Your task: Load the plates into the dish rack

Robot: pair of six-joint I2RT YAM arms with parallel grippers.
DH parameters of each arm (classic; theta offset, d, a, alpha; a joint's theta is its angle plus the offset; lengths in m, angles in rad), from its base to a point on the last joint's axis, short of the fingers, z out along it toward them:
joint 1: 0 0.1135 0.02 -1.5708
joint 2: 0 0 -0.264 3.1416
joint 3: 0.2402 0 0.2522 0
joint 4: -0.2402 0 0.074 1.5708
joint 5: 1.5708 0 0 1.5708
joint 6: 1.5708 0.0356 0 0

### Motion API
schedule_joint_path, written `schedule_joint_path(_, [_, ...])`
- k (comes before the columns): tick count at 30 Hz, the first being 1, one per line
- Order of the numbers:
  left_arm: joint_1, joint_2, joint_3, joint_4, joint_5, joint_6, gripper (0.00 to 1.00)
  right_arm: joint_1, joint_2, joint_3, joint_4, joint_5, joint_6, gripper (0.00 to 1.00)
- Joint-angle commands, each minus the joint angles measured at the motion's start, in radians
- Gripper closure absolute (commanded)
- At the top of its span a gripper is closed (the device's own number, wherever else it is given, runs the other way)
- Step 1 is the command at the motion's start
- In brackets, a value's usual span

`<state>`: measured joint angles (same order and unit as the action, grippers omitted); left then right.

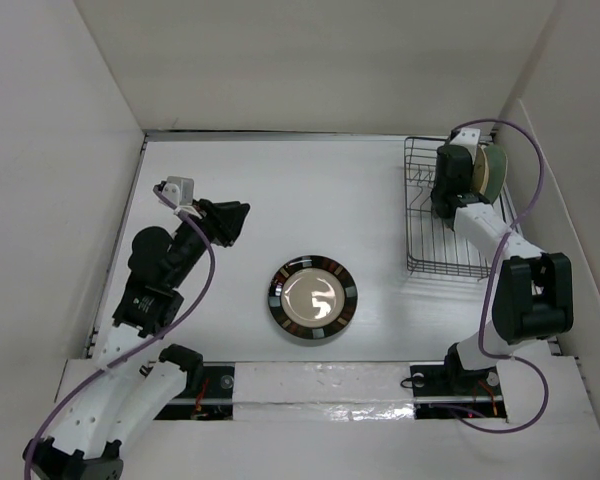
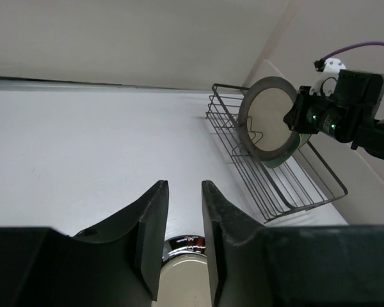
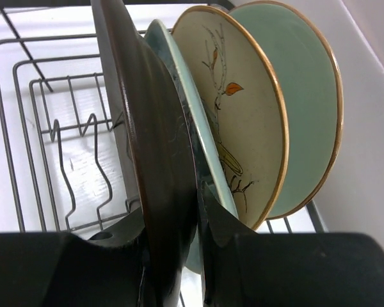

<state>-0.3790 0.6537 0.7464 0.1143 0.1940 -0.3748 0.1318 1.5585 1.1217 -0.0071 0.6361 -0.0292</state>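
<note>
The plate with coloured blocks on its dark rim lies flat on the table's middle; part of it shows between my left fingers in the left wrist view [image 2: 185,249]. My left gripper [image 1: 230,222] [image 2: 184,185] hovers up and left of it, jaws slightly apart and empty. The wire dish rack [image 1: 430,225] [image 2: 269,185] [image 3: 51,128] stands at the right. My right gripper [image 1: 452,172] [image 3: 169,198] is shut on the dark-brown-rimmed plate [image 3: 153,147] [image 2: 269,121], held upright in the rack. Behind it stand a pale-green round plate [image 3: 179,109], the cream floral plate [image 3: 237,121] and another pale-green round plate [image 3: 304,96].
White walls enclose the table on the left, back and right; the rack sits close to the right wall [image 1: 540,150]. The near half of the rack [image 1: 435,250] holds no plates. A white rail [image 1: 320,380] runs along the near edge between the arm bases.
</note>
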Motion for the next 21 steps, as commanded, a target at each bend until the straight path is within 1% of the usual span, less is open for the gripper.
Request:
schedule_joint_path(1, [-0.003,0.035,0.014,0.018,0.002,0.014,0.77,-0.003,-0.018,-0.019,0.168,-0.024,0.129,1.0])
schedule_joint_path(2, [-0.003,0.046,0.014,0.015,0.002,0.016,0.78,-0.012,-0.02,-0.025,0.17,-0.029,0.158,0.97])
schedule_joint_path(3, [-0.003,0.055,0.019,0.01,0.002,0.019,0.78,-0.012,-0.023,-0.029,0.17,-0.035,0.172,0.92])
schedule_joint_path(4, [-0.003,0.075,0.022,0.007,0.008,0.02,0.79,-0.023,-0.023,-0.03,0.167,-0.045,0.182,0.72])
schedule_joint_path(5, [-0.003,0.086,0.025,0.005,0.013,0.022,0.8,-0.023,-0.026,-0.028,0.161,-0.047,0.204,0.64])
schedule_joint_path(6, [-0.003,0.096,0.031,0.002,0.015,0.025,0.81,-0.023,-0.035,-0.03,0.154,-0.047,0.213,0.48])
schedule_joint_path(8, [-0.003,0.139,0.045,-0.005,0.015,0.033,0.84,-0.023,-0.054,-0.037,0.15,-0.036,0.239,0.33])
schedule_joint_path(10, [-0.003,0.193,0.068,-0.024,0.037,0.037,0.85,-0.023,-0.077,-0.031,0.141,-0.062,0.256,0.2])
schedule_joint_path(12, [-0.003,0.227,0.086,-0.022,0.062,0.03,0.85,-0.023,-0.101,-0.026,0.128,-0.075,0.279,0.14])
schedule_joint_path(13, [-0.003,0.26,0.096,-0.024,0.073,0.021,0.85,-0.023,-0.118,-0.028,0.13,-0.088,0.282,0.08])
schedule_joint_path(14, [-0.003,0.276,0.103,-0.025,0.076,0.017,0.85,-0.011,-0.158,-0.036,0.128,-0.096,0.296,0.04])
schedule_joint_path(16, [-0.003,0.319,0.122,-0.038,0.076,0.013,0.85,0.003,-0.202,-0.042,0.121,-0.131,0.308,0.02])
schedule_joint_path(19, [-0.003,0.368,0.11,-0.068,0.082,0.001,0.85,0.07,-0.307,-0.077,0.145,-0.179,0.327,0.01])
schedule_joint_path(20, [-0.003,0.38,0.108,-0.088,0.078,0.002,0.84,0.092,-0.333,-0.091,0.15,-0.177,0.331,0.01])
schedule_joint_path(21, [-0.003,0.391,0.107,-0.15,0.07,0.008,0.83,0.109,-0.38,-0.115,0.154,-0.179,0.336,0.02])
